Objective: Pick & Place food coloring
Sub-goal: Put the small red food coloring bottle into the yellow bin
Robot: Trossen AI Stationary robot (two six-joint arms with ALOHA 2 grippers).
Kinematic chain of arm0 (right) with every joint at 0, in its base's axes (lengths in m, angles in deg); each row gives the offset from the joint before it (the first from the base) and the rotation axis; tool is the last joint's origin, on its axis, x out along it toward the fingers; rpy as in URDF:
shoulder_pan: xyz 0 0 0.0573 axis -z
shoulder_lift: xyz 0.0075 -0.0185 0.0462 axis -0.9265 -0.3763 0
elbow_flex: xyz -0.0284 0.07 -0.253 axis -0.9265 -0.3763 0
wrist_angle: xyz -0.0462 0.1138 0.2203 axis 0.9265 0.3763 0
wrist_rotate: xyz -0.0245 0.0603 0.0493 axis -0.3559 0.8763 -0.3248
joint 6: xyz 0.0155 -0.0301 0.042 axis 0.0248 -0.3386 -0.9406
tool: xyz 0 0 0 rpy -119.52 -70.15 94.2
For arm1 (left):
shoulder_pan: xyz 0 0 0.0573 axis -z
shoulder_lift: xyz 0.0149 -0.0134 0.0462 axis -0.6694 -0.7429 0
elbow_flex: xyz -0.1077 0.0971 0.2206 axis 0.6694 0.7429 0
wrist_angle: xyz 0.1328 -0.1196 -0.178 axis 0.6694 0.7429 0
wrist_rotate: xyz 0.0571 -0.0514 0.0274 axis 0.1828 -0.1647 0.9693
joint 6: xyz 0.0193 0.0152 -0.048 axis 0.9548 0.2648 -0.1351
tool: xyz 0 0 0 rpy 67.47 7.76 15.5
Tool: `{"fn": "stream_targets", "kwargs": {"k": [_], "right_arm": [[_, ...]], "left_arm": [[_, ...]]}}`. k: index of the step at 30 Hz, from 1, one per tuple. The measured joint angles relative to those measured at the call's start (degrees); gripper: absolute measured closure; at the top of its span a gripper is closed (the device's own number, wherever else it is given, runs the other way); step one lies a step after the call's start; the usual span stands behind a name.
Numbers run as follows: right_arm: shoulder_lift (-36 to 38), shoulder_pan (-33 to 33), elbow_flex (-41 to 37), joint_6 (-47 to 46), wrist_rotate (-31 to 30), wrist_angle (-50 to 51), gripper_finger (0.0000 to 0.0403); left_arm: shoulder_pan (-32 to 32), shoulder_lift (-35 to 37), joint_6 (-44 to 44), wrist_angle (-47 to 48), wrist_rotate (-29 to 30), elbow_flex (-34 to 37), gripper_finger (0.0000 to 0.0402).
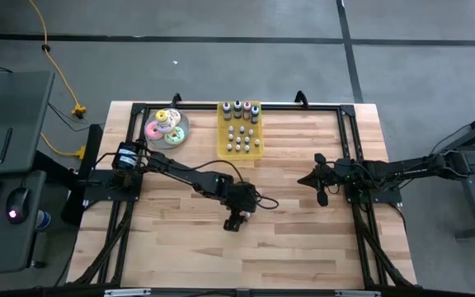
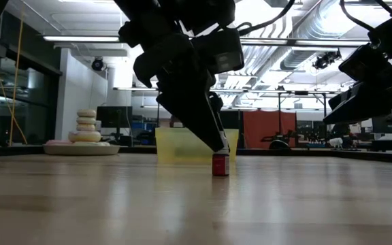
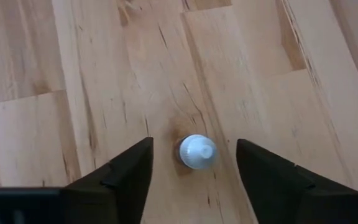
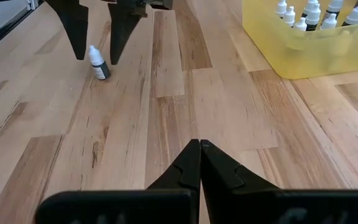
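Left gripper [image 3: 191, 180] spread w/ fingers either side of upright dropper bottle [image 3: 197, 152], no contact, well clear of yellow tray [image 1: 240, 130]; right gripper [image 4: 199, 163] pressed together, parked.

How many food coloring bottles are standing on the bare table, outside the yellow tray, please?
1: a single food coloring bottle stands upright on the wooden table, between the open fingers of the left gripper. The rest sit in the yellow tray; none seems hidden.

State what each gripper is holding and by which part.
Nothing is held. The left gripper is open, fingers either side of a dropper bottle standing on the table, not touching. The right gripper is shut and empty.
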Motion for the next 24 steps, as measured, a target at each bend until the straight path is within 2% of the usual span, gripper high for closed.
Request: {"fn": "stream_targets", "kwargs": {"k": [5,16,24], "right_arm": [[0.0,0.0,0.01,0.0,0.0,0.01,0.0402],[0.0,0.01,0.01,0.0,0.01,0.01,0.0402],[0.0,0.02,0.01,0.0,0.0,0.01,0.0402]], "left_arm": [[-0.02,0.0,-0.11,-0.04,-0.02,0.0,0.0209],[-0.02,0.04,-0.21,-0.04,-0.09,0.0,0.0252],[-0.02,0.04,-0.21,-0.04,-0.15,0.0,0.0308]]}}
